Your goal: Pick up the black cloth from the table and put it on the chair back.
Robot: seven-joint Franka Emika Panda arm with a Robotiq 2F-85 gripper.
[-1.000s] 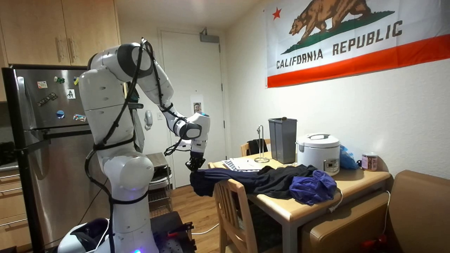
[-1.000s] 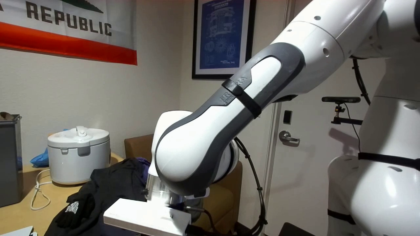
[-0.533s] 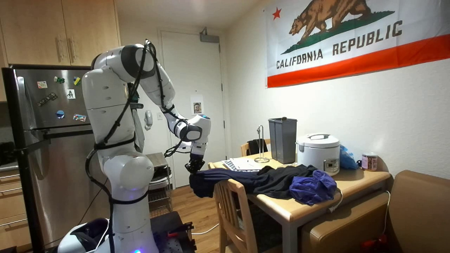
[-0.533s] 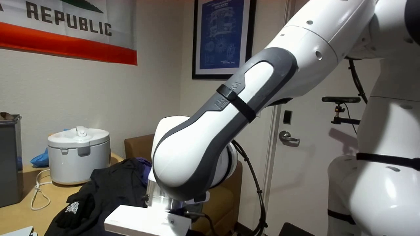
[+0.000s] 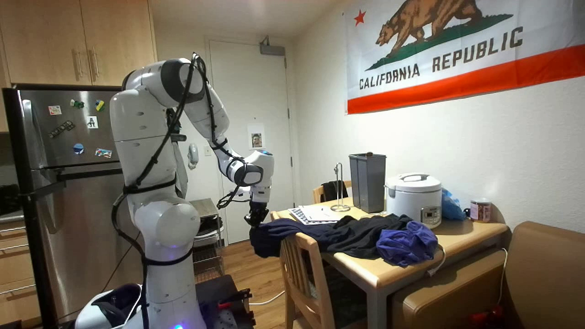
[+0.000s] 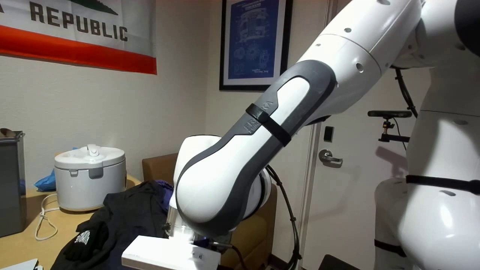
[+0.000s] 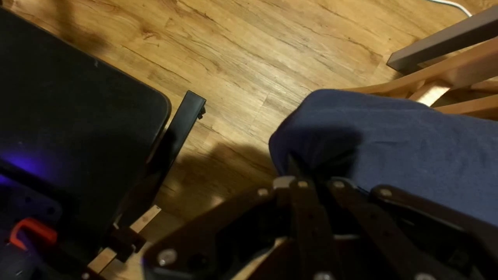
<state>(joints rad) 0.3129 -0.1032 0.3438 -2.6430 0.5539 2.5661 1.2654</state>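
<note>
Jaws pinch one end of dark cloth, which runs over the chair back onto the desk.

White rice cooker (lid down) beside a grey bin.

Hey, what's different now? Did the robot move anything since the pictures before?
Yes, just a little. The robot's arm dipped, and its gripper came slightly down and toward the table. The hanging end of the dark cloth shifted slightly with it. Nothing was visibly grabbed or let go: the gripper still seems to pinch the cloth. The rice cooker, grey bin and flag stayed put.
</note>
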